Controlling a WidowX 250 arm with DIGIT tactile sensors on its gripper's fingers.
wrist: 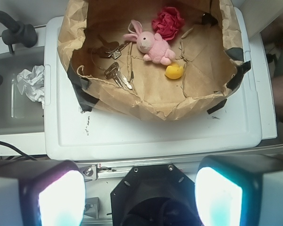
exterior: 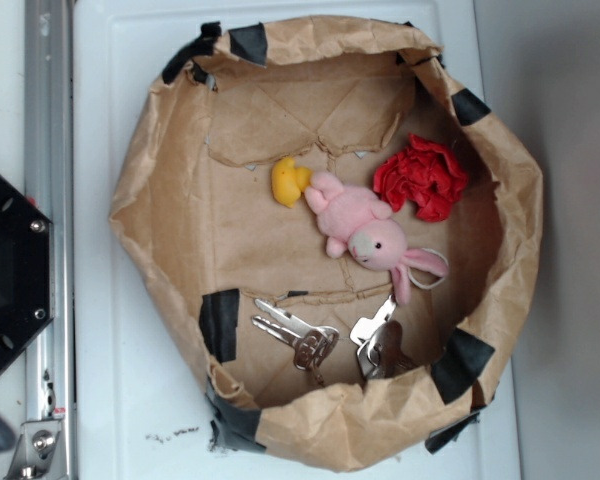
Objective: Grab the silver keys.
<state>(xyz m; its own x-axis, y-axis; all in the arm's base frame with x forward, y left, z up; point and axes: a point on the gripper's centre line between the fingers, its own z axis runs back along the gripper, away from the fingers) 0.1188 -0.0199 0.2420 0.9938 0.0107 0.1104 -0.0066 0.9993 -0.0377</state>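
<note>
Two bunches of silver keys lie on the floor of a brown paper basket point(exterior: 140, 190). In the exterior view one bunch point(exterior: 298, 335) sits near the front wall and the other point(exterior: 380, 340), with a darker key, lies just right of it. The wrist view shows them at the basket's left: one bunch point(wrist: 117, 75) nearer, the darker bunch point(wrist: 106, 49) farther. My gripper point(wrist: 140, 195) hangs well back from the basket above the robot's black base. Its two glowing fingertips point(wrist: 61, 200) stand wide apart with nothing between them. The gripper is out of the exterior view.
A pink plush bunny point(exterior: 365, 235), a red paper ball point(exterior: 422, 177) and a small yellow duck point(exterior: 290, 182) share the basket. The basket rests on a white lid point(wrist: 155, 134). A crumpled white paper point(wrist: 32, 82) lies in a grey bin at left. The black base point(exterior: 5, 275) sits left.
</note>
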